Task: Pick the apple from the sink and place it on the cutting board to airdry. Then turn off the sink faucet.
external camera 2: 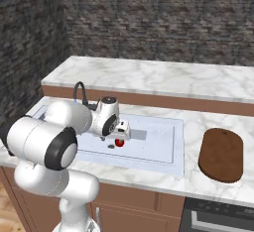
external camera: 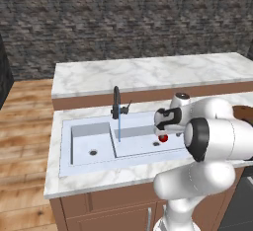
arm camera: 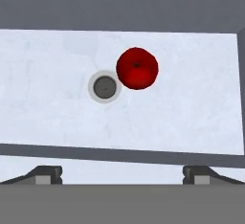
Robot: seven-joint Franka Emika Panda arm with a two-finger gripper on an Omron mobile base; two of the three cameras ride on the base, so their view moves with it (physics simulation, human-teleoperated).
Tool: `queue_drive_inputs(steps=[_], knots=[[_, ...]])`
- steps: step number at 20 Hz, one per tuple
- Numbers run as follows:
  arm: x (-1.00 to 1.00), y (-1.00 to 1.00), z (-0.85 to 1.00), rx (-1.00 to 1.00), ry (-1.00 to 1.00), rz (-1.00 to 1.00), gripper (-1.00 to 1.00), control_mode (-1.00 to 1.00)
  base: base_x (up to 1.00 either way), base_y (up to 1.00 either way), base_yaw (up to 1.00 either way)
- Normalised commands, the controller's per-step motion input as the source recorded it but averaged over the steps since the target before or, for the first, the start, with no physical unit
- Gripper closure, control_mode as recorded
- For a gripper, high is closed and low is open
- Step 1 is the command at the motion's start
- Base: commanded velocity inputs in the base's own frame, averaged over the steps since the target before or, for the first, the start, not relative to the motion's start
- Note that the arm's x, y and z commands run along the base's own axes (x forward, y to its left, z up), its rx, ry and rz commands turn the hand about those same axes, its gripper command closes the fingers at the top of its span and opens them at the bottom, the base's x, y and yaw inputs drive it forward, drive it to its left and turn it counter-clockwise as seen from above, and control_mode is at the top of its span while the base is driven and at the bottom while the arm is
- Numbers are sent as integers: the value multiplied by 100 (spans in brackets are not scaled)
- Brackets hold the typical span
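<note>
The apple [arm camera: 137, 68] is lying on the floor of the wider bowl of the sink [external camera: 84, 148], just beside its dark drain [arm camera: 104, 87]; the gripper [arm camera: 122, 173] is hovering above it, fingers spread apart and holding nothing; the sink faucet [external camera: 116, 102] is running water; the cutting board [external camera 2: 221, 154] is resting on the counter [external camera 2: 193, 127] right of the sink.

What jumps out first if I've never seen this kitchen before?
A glossy red apple sits in the wider bowl of the pale sink, right beside a dark drain. The gripper hangs open above it, and a thin blue stream runs from the black faucet.
</note>
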Motion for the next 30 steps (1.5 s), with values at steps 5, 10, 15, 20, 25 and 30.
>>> queue_drive_inputs(steps=[5,10,15,20,25,30], knots=[[0,0,-14,0,0,0,-100,-100,0,0,0],[4,-4,-7,0,0,0,-100,-100,0,0,0],[8,-8,-2,0,0,0,-100,-100,0,0,0],[8,-4,-4,0,0,0,-100,-100,0,0,0],[7,0,-9,0,0,0,-100,-100,0,0,0],[6,0,-8,0,0,0,-100,-100,0,0,0]])
